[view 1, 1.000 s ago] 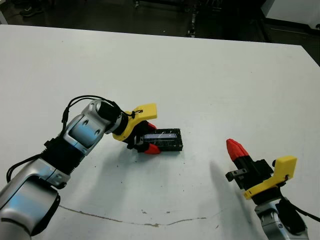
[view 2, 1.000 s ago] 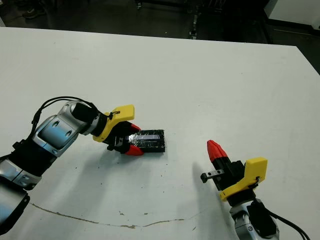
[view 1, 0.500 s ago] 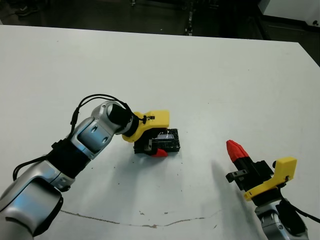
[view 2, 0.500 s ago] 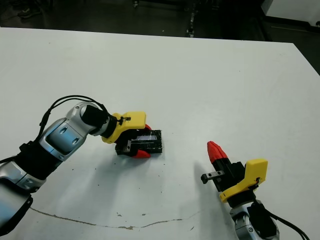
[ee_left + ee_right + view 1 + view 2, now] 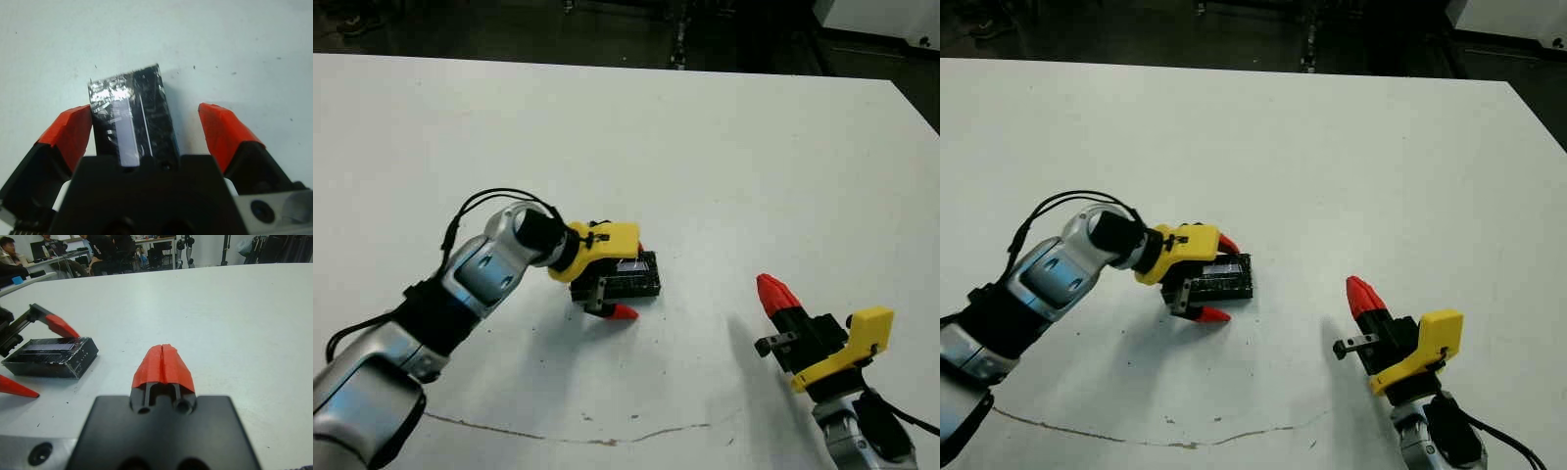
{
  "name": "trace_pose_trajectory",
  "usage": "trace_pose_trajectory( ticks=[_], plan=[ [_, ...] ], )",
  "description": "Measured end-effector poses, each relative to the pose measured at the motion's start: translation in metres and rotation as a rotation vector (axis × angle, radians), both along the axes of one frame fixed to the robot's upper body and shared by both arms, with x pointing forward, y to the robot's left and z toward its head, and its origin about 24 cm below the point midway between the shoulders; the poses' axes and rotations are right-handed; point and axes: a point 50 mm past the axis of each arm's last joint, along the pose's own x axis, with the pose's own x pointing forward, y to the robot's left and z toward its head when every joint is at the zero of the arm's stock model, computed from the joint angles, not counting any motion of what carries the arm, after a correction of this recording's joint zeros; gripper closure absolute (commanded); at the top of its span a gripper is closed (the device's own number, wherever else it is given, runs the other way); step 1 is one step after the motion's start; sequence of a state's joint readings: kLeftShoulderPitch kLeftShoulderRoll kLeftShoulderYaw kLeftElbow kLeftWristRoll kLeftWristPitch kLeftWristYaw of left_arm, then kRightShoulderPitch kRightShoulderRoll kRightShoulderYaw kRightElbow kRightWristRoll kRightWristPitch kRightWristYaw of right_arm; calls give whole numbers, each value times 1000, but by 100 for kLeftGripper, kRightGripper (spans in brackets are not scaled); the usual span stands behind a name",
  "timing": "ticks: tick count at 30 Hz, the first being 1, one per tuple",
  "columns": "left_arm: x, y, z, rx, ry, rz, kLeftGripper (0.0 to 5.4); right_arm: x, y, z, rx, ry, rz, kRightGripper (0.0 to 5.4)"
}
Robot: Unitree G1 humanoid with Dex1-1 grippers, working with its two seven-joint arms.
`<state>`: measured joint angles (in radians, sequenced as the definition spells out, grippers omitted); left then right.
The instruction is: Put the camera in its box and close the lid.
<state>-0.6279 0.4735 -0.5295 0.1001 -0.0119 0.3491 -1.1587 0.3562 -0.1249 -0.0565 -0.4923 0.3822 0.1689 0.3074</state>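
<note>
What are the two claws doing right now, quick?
Left claw: open, its fingers either side of the black box, not gripping it.
Right claw: closed, holding nothing.

**Bright, even overhead light on a white surface**

The surface (image 5: 754, 137) is evenly and brightly lit from above, while the room beyond its far edge is dark. Soft grey shadows lie beneath the left claw (image 5: 619, 282) and beside the right claw (image 5: 773, 292). Speckled glare glints off the lid (image 5: 131, 117). In the right wrist view, distant people look soft and blurred.
</note>
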Motion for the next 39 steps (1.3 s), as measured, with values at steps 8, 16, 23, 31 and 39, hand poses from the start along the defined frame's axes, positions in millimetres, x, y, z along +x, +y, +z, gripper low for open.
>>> trace_pose_trajectory(
  ticks=[8, 16, 23, 31, 39],
  plan=[
    [-5, 34, 1, -15, -25, 102, 1, 1, 1, 1, -2, -7, 8, 540],
    [-9, 76, 2, -39, 5, 266, 1, 1, 1, 1, -5, -9, 9, 540],
    [-15, 100, 1, -101, 35, 361, 1, 1, 1, 1, -1, -8, 11, 540],
    [-19, 138, 26, -126, -6, 477, 1, 1, 1, 1, 0, -5, 11, 540],
    [-28, 129, 82, -450, -156, 587, 102, 0, 4, 0, 6, 1, 15, 540]
  ],
)
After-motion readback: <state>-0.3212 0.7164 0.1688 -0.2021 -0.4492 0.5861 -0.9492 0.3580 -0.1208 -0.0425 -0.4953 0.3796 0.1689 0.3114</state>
